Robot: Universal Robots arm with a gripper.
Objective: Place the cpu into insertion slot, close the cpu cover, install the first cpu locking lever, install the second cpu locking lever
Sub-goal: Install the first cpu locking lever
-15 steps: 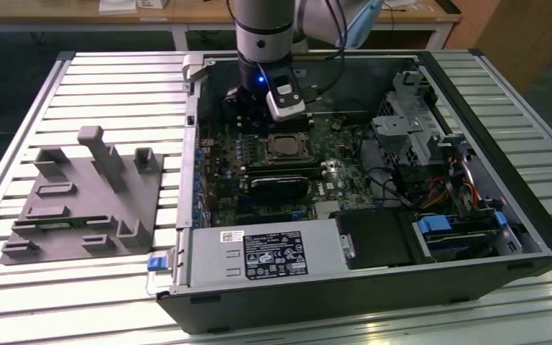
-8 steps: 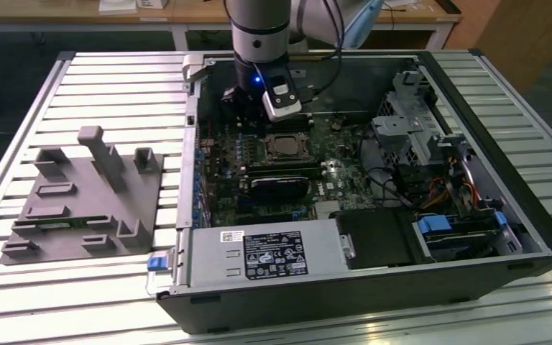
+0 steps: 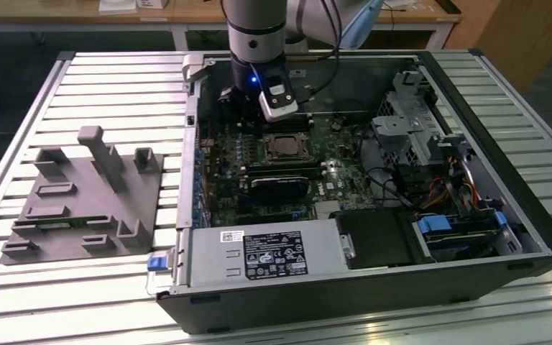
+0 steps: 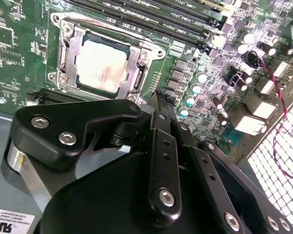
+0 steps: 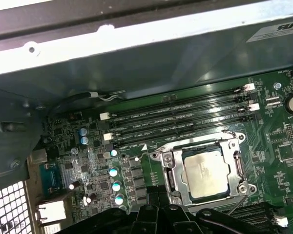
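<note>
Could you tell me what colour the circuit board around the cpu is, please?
Green; the circuit board shows best in the first wrist view.

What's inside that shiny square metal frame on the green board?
The cpu, silvery top up, fills the cpu cover window. Whatever lies beneath the chip is covered.

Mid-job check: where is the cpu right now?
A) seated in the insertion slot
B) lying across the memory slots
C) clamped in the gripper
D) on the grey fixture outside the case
A: in the first wrist view the cpu lies flat inside the insertion slot, with the cpu cover framing its edges.
</note>
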